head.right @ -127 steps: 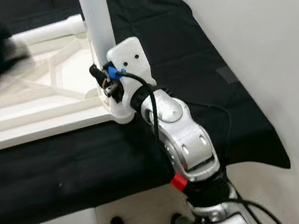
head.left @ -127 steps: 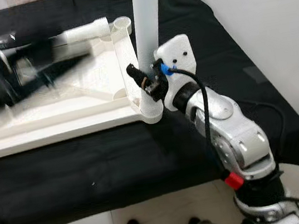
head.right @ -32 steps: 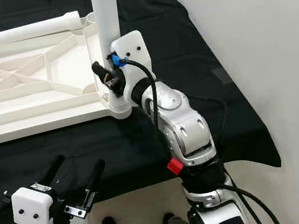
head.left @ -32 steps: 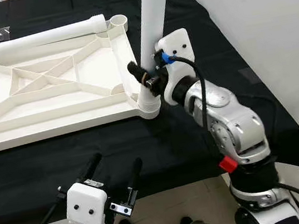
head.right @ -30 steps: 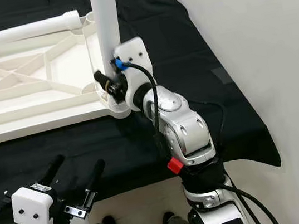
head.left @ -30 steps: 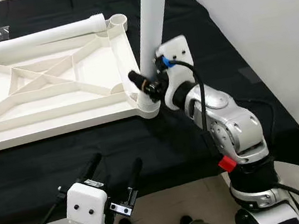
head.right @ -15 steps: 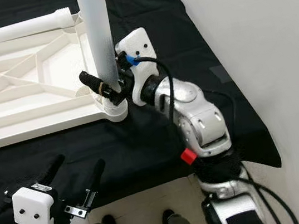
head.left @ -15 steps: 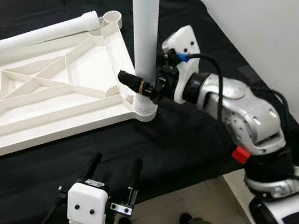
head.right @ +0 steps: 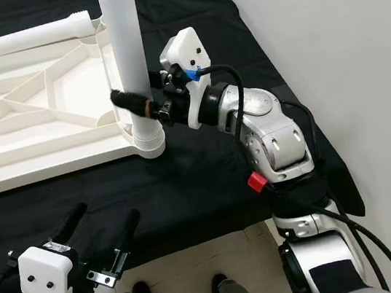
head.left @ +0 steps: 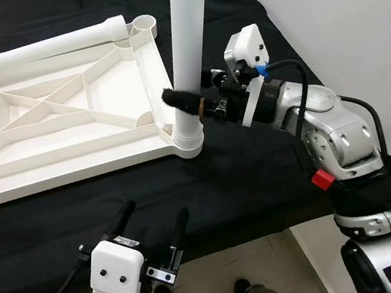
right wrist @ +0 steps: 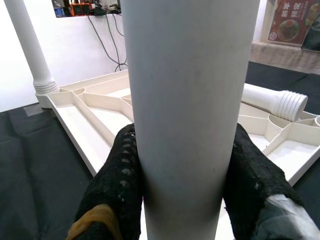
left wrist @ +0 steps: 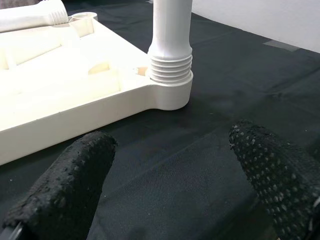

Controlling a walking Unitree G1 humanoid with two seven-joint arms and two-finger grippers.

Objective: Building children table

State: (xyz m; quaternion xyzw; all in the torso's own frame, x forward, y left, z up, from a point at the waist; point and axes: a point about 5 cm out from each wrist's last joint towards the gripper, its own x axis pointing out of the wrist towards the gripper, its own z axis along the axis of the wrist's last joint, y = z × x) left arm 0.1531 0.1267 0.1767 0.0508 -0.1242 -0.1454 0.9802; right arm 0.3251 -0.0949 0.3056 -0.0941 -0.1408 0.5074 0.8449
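**Tabletop, three legs seen near it**

One white tabletop point(head.left: 68, 129) lies upside down on a black cloth point(head.left: 244, 176), upper left. Right gripper point(head.left: 187, 102) clamps the upright leg point(head.left: 186, 37) in the corner socket, centre. A second leg point(head.left: 41, 50) lies along the top edge. Left gripper point(head.left: 152, 223), lower left, fingers spread, empty.

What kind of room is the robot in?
Probably a workroom or lab, though that is a guess. A black cloth covers the work surface, a white table top lies upside down for building, and cables run along a white wall.
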